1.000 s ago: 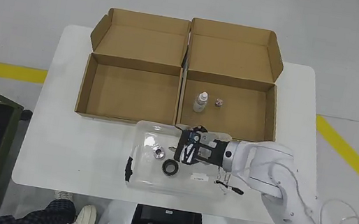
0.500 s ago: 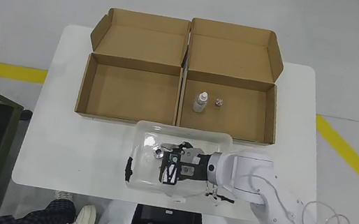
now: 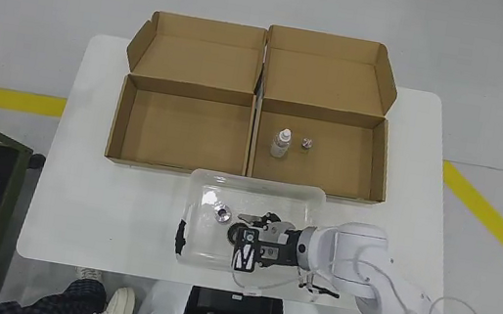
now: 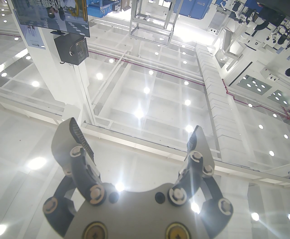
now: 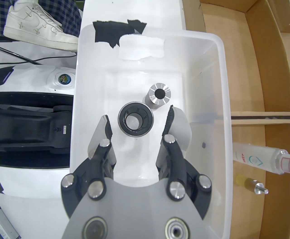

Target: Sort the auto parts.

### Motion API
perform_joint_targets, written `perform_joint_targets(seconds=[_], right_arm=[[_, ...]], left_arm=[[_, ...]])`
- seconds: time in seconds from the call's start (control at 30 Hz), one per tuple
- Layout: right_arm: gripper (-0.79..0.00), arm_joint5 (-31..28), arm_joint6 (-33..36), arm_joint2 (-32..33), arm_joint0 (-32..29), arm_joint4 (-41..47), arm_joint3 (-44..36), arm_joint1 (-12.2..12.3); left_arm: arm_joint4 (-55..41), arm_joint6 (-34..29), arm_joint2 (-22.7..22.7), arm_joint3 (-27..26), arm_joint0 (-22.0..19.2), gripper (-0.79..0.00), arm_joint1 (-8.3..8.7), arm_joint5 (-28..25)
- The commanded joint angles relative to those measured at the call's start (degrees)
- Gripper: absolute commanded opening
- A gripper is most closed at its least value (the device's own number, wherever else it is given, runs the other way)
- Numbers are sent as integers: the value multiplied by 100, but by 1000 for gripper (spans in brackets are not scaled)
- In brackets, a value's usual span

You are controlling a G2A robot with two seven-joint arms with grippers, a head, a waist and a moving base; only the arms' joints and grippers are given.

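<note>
A clear plastic bin (image 5: 223, 90) near the table's front edge holds a black ring (image 5: 136, 122) and a silver slotted collet (image 5: 158, 95) beside it. My right gripper (image 5: 138, 114) is part open above the bin, its fingers still well above the black ring, not touching it. From above, the right gripper (image 3: 243, 243) sits over the bin (image 3: 315, 195), with the collet (image 3: 220, 216) just beyond it. My left gripper (image 4: 136, 133) is open with nothing in it and points up at the ceiling.
Two open cardboard boxes stand behind the bin: the left box (image 3: 181, 131) is bare, the right box (image 3: 350, 163) holds a small clear bottle (image 3: 281, 142) and a small metal part (image 3: 306, 143). Black tape (image 5: 113, 31) marks the bin's end wall.
My right gripper has moved from the bin's far side toward the table's front edge and lower toward the bin, ending above the black ring. The parts have not moved.
</note>
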Motion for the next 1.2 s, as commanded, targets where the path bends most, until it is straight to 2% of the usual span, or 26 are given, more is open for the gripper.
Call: perform_joint_targets(seconds=[0.0,0.4,1.0,1.07,1.17], right_arm=[[-329,17,32,10,-13,-17,43,9],[-326,61,27,-189,147,-31,411,-18],[-292,186,-317,-841,750,-141,1144,-236],[-311,202,-335,-872,776,-136,1181,-250],[-409,206,-354,-904,796,-134,1206,-263]], left_arm=[[0,0,0,0,0,0,0,0],[0,0,0,0,0,0,0,0],[0,0,0,0,0,0,0,0],[0,0,0,0,0,0,0,0],[0,0,0,0,0,0,0,0]])
